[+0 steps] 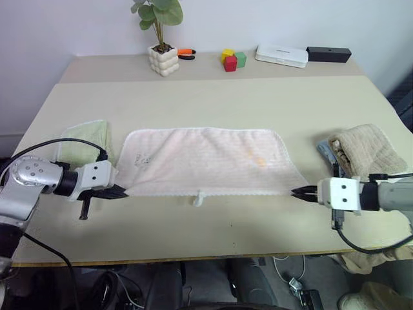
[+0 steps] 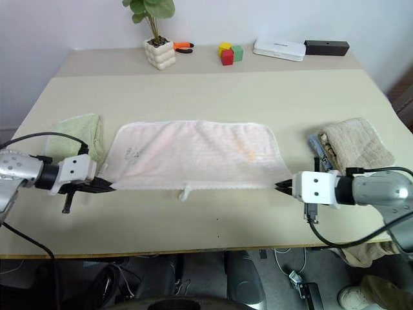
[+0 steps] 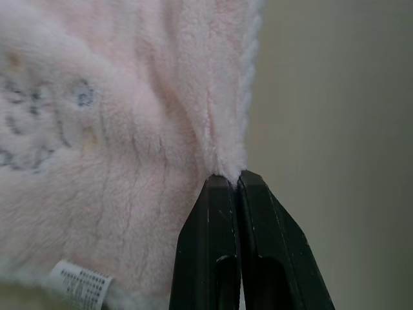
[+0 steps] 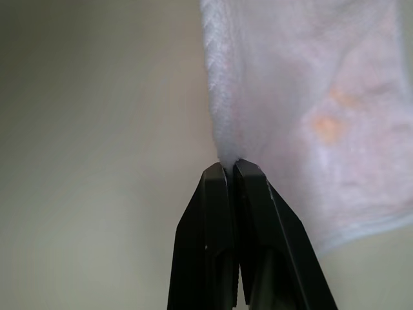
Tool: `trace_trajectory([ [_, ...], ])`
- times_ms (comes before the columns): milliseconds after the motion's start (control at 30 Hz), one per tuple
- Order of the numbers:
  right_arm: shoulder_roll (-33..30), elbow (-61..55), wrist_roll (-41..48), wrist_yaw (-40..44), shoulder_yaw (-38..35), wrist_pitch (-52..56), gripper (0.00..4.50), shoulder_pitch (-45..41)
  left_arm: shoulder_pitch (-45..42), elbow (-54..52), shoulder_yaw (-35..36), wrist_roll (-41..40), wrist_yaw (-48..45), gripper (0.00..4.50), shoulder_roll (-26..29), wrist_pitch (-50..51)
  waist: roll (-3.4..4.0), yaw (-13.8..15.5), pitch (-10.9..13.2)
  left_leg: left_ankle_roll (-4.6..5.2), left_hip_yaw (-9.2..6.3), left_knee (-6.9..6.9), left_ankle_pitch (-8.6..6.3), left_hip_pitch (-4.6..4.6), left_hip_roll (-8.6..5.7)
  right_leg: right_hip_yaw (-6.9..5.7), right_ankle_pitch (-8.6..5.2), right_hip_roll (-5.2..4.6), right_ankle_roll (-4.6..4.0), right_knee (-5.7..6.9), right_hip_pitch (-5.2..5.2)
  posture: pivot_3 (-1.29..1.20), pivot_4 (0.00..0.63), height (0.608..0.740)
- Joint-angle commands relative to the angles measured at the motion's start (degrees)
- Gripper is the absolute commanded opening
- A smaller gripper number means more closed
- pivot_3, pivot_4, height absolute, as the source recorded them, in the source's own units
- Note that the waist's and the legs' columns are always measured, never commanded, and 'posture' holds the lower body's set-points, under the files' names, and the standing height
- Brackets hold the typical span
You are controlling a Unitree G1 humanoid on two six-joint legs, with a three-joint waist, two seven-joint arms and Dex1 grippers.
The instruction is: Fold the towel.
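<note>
1. Left end effector [image 1: 119, 192] is pinched tight on the near left corner of the pink towel [image 1: 213, 160]; right end effector [image 1: 298, 192] is clamped on the near right corner.
2. Towel lies spread on the beige counter [image 1: 258, 97], its near edge stretched between both grips.
3. Judgement: a fold is under way; next calls for setting the edge down evenly, corners aligned.
4. Fluffy terry, white stitched edging, small loop tag [image 1: 199, 199]; soft, so likely to sag.
</note>
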Motion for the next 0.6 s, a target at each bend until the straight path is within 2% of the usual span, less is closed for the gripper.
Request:
trace_trajectory([
  [33,-0.82,-2.56,1.34,1.15,-4.63,3.04,0.0,1.51,1.81,-2.28,4.39,-1.61,1.41,0.01,1.67,3.54,-0.05,0.01,-0.02,0.0,-0.01,0.0,0.0,0.03,0.0,-0.01,0.0,0.01,0.0,0.0,0.03,0.0,0.15,0.74],
  [133,-0.02,-1.1,-0.1,0.14,-3.17,3.69,0.0,-0.9,-0.75,0.2,4.95,-1.33,4.61,0.01,-1.48,2.04,-0.04,0.05,-0.01,0.0,0.01,0.06,0.0,0.12,0.0,-0.01,-0.02,0.0,-0.03,-0.04,0.15,0.0,0.15,0.74],
  [300,3.18,3.31,-2.97,-2.98,1.49,3.51,0.0,-11.14,-8.21,6.34,5.55,-2.4,7.65,0.01,-7.34,2.75,-0.06,0.03,-0.01,0.01,0.0,0.04,-0.01,0.36,0.0,-0.02,-0.01,0.01,-0.01,-0.1,0.41,0.0,0.15,0.74],
  [433,7.42,14.55,-9.8,-5.43,7.37,-2.61,0.0,-23.02,-15.32,12.99,3.56,-1.3,9.58,0.01,-12.53,4.75,-0.06,-0.07,0.0,0.02,0.01,0.03,-0.02,0.48,-0.01,-0.02,-0.01,0.01,0.0,-0.1,0.49,0.0,0.15,0.74],
  [600,12.08,26.22,-14.85,-8.17,11.28,-10.03,0.0,-32.77,-21.62,21.1,2.4,1.97,11.66,0.01,-16.4,2.87,-0.05,-0.08,0.01,0.07,0.02,-0.01,-0.05,0.49,-0.02,-0.01,-0.01,0.01,0.01,-0.11,0.49,0.0,0.15,0.74],
])
